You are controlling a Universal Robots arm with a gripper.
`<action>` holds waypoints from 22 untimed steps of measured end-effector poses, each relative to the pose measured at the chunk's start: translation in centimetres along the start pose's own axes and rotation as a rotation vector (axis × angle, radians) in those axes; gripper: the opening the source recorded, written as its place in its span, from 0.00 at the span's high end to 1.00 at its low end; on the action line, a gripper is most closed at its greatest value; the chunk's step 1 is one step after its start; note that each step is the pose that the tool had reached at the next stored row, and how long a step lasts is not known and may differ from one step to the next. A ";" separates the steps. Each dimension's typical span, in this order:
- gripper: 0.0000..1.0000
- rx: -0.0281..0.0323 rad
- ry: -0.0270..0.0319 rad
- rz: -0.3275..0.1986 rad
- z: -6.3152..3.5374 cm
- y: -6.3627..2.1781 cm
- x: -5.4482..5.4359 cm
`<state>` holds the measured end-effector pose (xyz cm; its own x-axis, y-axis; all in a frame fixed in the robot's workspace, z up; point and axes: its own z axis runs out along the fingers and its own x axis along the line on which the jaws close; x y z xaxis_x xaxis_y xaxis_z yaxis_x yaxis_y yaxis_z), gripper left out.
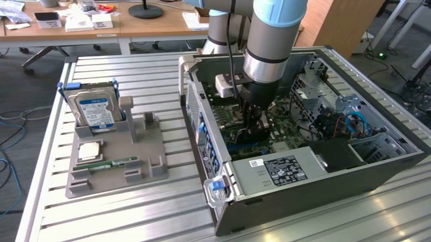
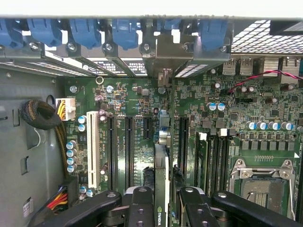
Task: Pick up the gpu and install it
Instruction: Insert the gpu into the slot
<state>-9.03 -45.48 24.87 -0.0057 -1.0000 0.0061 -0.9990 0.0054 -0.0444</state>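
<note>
**Operator:** Where is the gpu sitting, and what are the fingers doing?

**Spotter:** You are looking straight down its top edge in the wrist view: the gpu (image 2: 161,189) is standing on edge between the two black fingers (image 2: 140,208), with its metal bracket (image 2: 165,56) reaching up to the case's rear slot wall. The gripper (image 2: 163,208) is clenching the card from both sides. In the exterior view the gripper (image 1: 255,126) is reaching down inside the open computer case (image 1: 336,171), low over the motherboard (image 1: 286,132).

**Operator:** How much room am I working with around it?

**Spotter:** Tight on both sides. Long black expansion slots (image 2: 128,151) and a white slot (image 2: 93,153) are running parallel to the card on one side; another black slot and the RAM sockets (image 2: 210,158) are lying just beside it on the other, with the CPU socket (image 2: 265,182) beyond them. The blue slot latches (image 2: 85,30) are lining the rear edge, just beside the bracket. I cannot tell whether the card's lower edge is touching a slot.

**Operator:** And outside the case?

**Spotter:** On the exterior view's left, the grey parts holder (image 1: 118,161) is sitting well apart on the slatted table (image 1: 135,217), with the hard drive (image 1: 94,112) standing upright in it.
</note>
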 end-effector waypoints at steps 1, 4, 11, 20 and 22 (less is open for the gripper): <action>0.75 0.0000 0.0000 0.000 0.00 0.00 0.0; 0.75 0.0001 -0.0002 0.000 0.01 0.00 0.0; 0.75 0.0001 -0.0002 0.000 0.01 0.00 0.0; 0.75 0.0001 -0.0002 0.000 0.01 0.00 0.0; 0.75 0.0001 -0.0002 0.000 0.02 0.00 0.0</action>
<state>-9.03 -45.47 24.85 -0.0057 -1.0000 0.0059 -0.9990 0.0055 -0.0445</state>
